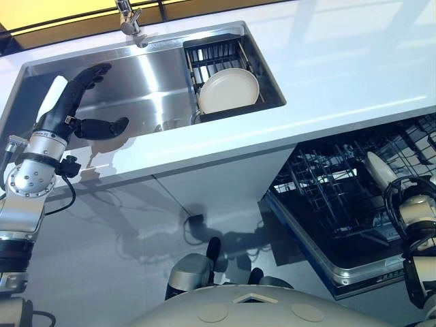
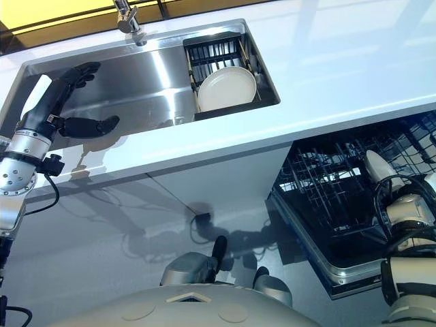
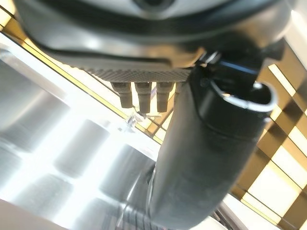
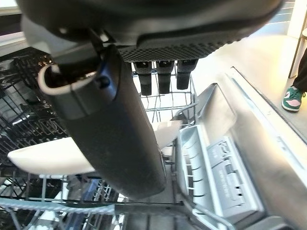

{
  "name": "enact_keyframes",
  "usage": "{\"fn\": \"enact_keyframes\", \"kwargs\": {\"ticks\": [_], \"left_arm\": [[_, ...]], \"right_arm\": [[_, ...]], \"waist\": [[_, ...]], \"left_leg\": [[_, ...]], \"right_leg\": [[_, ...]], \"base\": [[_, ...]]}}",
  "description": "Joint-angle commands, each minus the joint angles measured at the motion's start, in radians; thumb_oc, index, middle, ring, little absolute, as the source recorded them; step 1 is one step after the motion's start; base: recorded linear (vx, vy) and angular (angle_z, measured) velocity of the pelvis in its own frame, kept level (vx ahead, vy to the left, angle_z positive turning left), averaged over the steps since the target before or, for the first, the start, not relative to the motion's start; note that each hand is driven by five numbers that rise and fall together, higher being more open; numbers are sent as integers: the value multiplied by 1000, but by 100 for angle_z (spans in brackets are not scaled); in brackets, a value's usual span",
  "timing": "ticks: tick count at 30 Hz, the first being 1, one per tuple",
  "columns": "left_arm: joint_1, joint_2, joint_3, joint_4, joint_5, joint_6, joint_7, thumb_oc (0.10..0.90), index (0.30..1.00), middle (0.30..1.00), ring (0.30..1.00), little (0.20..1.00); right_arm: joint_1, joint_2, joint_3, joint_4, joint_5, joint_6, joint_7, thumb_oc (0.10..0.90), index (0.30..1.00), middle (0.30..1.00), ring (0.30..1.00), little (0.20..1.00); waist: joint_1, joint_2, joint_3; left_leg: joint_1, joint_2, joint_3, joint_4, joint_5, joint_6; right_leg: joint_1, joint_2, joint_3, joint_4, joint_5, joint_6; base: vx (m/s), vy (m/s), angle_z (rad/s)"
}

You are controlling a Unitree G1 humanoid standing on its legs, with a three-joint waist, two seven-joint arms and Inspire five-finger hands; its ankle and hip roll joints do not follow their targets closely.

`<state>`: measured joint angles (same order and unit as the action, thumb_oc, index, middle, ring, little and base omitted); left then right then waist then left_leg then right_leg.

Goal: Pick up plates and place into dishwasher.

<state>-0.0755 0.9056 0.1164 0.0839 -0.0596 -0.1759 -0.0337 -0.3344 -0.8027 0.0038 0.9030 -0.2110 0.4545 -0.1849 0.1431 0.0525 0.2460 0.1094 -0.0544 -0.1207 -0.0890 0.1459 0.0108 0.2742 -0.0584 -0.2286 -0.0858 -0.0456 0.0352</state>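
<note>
A cream plate (image 1: 228,90) leans in the black dish rack (image 1: 216,54) at the right end of the steel sink (image 1: 143,82). My left hand (image 1: 75,102) hovers over the sink's left half, fingers straight and thumb spread, holding nothing, well to the left of that plate. Down at the right stands the open dishwasher, its wire rack (image 1: 327,184) pulled out. My right hand (image 1: 381,174) is inside that rack. Its thumb (image 4: 115,134) stretches across a second white plate (image 4: 43,155) resting among the tines, with the fingers (image 4: 163,74) straight above it.
A chrome faucet (image 1: 129,20) rises behind the sink. White countertop (image 1: 340,75) runs to the right of the basin, above the dishwasher. The lowered dishwasher door (image 1: 320,252) juts toward me. A person's green and white shoe (image 4: 290,98) stands on the floor beyond the door.
</note>
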Motion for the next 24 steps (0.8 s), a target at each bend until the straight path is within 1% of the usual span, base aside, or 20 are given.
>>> {"fn": "enact_keyframes", "kwargs": {"ticks": [1, 7, 12, 14, 15, 17, 19, 20, 23, 24], "left_arm": [[-23, 33, 96, -61, -36, -71, 32, 800, 900, 900, 900, 900], [-27, 18, 85, -57, -31, -76, 33, 800, 900, 900, 900, 900], [-26, 8, 88, -53, -27, -87, 27, 800, 900, 900, 900, 900], [-32, 5, 82, -51, -20, -90, 31, 800, 900, 900, 900, 900], [-31, 3, 88, -53, -15, -95, 31, 800, 900, 900, 900, 900], [-29, 2, 101, -58, 18, -105, 27, 800, 900, 900, 900, 900], [-36, 9, 109, -56, 48, -111, 24, 800, 900, 900, 900, 900], [-37, 11, 108, -55, 50, -111, 24, 800, 900, 900, 900, 900], [-74, 52, 115, -37, 118, -103, 28, 800, 900, 900, 900, 900], [-81, 64, 117, -34, 121, -96, 29, 800, 900, 900, 900, 900]], "right_arm": [[-7, -123, 14, -117, -57, -49, -62, 800, 900, 900, 900, 900], [22, -96, -17, -218, -46, -112, -108, 800, 900, 900, 900, 900], [51, -81, -52, -302, -27, -170, -73, 800, 900, 900, 900, 900], [55, -72, -58, -330, 11, -193, -63, 800, 900, 900, 900, 900], [67, -62, -70, -362, 52, -212, -55, 800, 900, 900, 900, 900], [109, -30, -113, -452, 96, -240, -37, 800, 900, 900, 900, 900], [159, 4, -145, -533, 111, -258, -9, 800, 900, 900, 900, 900], [165, 6, -148, -542, 113, -257, -6, 800, 900, 900, 900, 900], [240, 53, -188, -643, 152, -285, 34, 800, 900, 900, 900, 900], [253, 59, -194, -659, 161, -290, 42, 800, 900, 900, 900, 900]], "waist": [[-17, -6, -114], [-28, -12, -129], [-41, -17, -143], [-46, -18, -146], [-51, -19, -148], [-67, -20, -154], [-85, -21, -160], [-86, -21, -161], [-124, -18, -166], [-132, -17, -167]], "left_leg": [[42, 21, 51, 33, -130, -42], [62, 16, 69, 17, -138, -30], [70, 13, 87, 8, -149, -23], [72, 13, 94, 4, -152, -22], [74, 13, 100, 3, -154, -21], [75, 12, 112, 2, -158, -18], [76, 12, 127, 3, -162, -15], [75, 12, 128, 3, -163, -15], [79, 10, 158, 6, -171, -8], [80, 9, 164, 7, -173, -6]], "right_leg": [[-81, 21, 0, 118, -41, 5], [-73, 20, 8, 95, -27, 18], [-72, 19, 17, 73, -15, 28], [-72, 18, 17, 71, -15, 30], [-72, 17, 17, 70, -15, 32], [-77, 14, 20, 73, -15, 37], [-86, 12, 27, 81, -17, 41], [-87, 12, 27, 81, -17, 42], [-101, 9, 44, 94, -18, 48], [-103, 9, 48, 96, -18, 49]], "base": [[-4, 23, -5], [-12, 20, -11], [-40, 38, -10], [-59, 53, -6], [-80, 65, -8], [-98, 74, -8], [-84, 68, -11], [-84, 72, -11], [-101, 82, -11], [-94, 76, -24]]}}
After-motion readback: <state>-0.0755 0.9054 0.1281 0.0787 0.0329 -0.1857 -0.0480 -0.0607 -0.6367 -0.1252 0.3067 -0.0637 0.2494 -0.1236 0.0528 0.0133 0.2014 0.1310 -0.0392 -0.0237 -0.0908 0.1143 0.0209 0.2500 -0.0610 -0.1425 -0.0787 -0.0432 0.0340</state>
